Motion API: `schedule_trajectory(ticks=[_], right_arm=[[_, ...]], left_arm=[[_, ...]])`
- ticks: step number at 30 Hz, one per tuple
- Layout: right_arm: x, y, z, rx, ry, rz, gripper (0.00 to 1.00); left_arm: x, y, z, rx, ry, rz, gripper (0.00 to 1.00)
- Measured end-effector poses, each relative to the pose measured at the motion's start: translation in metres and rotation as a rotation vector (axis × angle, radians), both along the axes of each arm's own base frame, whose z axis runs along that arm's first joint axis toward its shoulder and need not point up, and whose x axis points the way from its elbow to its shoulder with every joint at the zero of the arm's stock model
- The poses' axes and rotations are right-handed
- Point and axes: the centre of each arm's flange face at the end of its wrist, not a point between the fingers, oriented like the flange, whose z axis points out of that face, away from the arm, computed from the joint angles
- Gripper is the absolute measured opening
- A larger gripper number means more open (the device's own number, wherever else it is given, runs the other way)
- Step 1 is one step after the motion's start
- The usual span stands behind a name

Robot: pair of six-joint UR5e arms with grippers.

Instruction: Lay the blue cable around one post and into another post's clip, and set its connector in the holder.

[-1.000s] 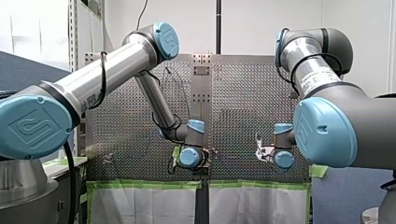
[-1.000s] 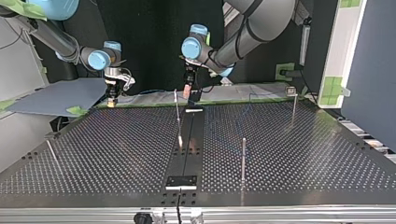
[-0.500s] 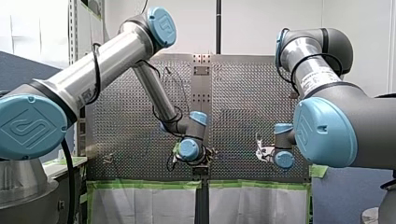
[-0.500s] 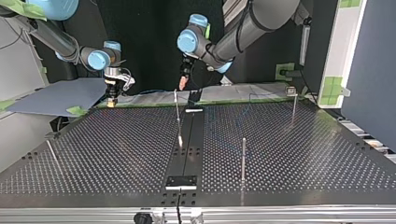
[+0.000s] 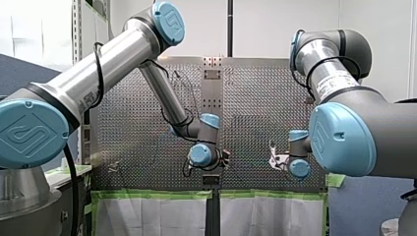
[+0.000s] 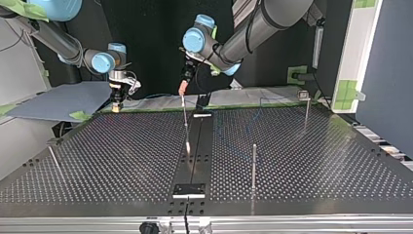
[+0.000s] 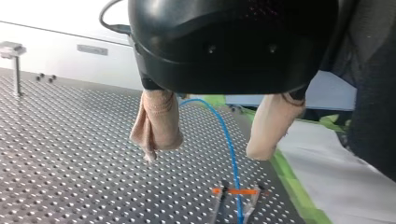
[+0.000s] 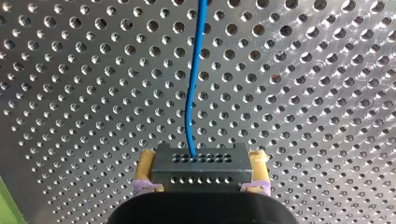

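Perforated metal table [image 8: 303,93] is seen behind a thin blue cable [image 8: 192,93]; its end is plugged into a dark, hole-studded connector [image 8: 201,161], which is clamped between the yellow pads of my right gripper [image 8: 201,171]; my left gripper [image 7: 204,153] is spread wide with nothing held; below it the cable is seen running down to an orange-banded clip [image 7: 236,191] near the table's green-taped edge.

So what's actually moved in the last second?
My left gripper rose and swung toward the top view's left; its beige-padded fingers are open, not gripping the thin blue cable. My right gripper stayed put, shut on the grey perforated connector block. The upright metal posts did not move.
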Motion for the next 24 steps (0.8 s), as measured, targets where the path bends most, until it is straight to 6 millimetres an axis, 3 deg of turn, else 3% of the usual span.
schedule_trajectory(ticks=[24], right_arm=[[0.0,0.0007,-0.0004,0.006,0.002,0.001,0.0]], left_arm=[[-0.0028,-0.0028,-0.0011,-0.132,0.081,-0.003,1.0]])
